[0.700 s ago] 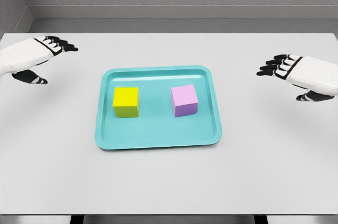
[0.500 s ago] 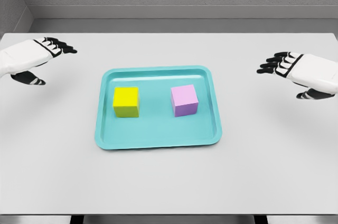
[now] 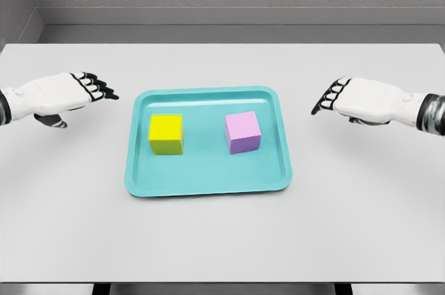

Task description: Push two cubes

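Observation:
A yellow cube (image 3: 166,133) sits on the left half of a teal tray (image 3: 208,177), and a pink cube (image 3: 243,131) sits on the right half, a gap between them. My left hand (image 3: 83,93) hovers over the table just left of the tray, fingers extended toward it and holding nothing. On the other side, my right hand (image 3: 334,100) hangs just right of the tray, fingers close together and curling downward, also holding nothing. Neither hand touches the tray or a cube.
The tray lies in the middle of a white table (image 3: 222,239). A grey wall rises behind the table's far edge.
Both hands have moved inward toward the tray and dropped lower. The cubes and tray have not moved.

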Tool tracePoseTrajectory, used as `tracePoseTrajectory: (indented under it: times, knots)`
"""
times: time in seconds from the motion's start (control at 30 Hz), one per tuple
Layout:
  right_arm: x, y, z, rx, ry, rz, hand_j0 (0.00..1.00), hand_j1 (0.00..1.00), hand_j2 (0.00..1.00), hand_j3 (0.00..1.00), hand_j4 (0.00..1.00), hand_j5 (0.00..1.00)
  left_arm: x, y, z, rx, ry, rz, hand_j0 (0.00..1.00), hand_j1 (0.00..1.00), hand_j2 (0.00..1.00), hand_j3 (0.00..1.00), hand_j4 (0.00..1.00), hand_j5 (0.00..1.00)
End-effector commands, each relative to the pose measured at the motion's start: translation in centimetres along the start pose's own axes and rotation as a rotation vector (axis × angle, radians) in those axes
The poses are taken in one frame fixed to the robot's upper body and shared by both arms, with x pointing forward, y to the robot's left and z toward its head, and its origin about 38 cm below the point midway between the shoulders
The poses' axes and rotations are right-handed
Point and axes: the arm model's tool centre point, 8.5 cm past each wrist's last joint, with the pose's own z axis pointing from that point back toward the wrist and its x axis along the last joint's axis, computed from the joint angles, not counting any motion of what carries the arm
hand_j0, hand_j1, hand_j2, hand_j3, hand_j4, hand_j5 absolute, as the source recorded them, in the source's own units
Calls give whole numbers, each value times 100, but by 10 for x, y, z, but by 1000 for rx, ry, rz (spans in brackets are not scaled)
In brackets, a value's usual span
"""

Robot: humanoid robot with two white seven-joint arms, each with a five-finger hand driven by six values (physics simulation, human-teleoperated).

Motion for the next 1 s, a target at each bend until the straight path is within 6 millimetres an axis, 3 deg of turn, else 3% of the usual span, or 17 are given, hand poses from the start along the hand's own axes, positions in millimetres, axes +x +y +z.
tracePoseTrajectory:
  times: [0.0, 0.03, 0.1, 0.2, 0.47, 0.97]
  knots:
    - [10, 1, -21, -26, -22, -23, 64, 64, 64, 64, 64, 64, 15, 1, -8, -15, -48, -28, 94, 94, 94, 94, 94, 94]
    - [18, -1, -32, -53, -44, -42, 64, 64, 64, 64, 64, 64, 17, 4, -11, -17, -56, -39, 88, 88, 88, 88, 88, 88]
    - [17, -2, -32, -60, -39, -45, 64, 64, 64, 64, 64, 64, 21, 9, -11, -10, -64, -55, 76, 76, 76, 76, 76, 76]
    - [16, -7, -30, -72, -37, -41, 63, 63, 63, 63, 63, 63, 24, 12, -11, -6, -72, -67, 68, 68, 68, 68, 68, 68]
    - [21, -18, -30, -98, -50, -20, 62, 62, 62, 62, 62, 62, 35, 7, -14, -26, -107, -78, 67, 67, 67, 67, 67, 67]
    - [40, -5, -51, -68, -98, -37, 62, 62, 62, 62, 62, 62, 61, 10, -24, -34, -180, -111, 68, 68, 68, 68, 68, 68]
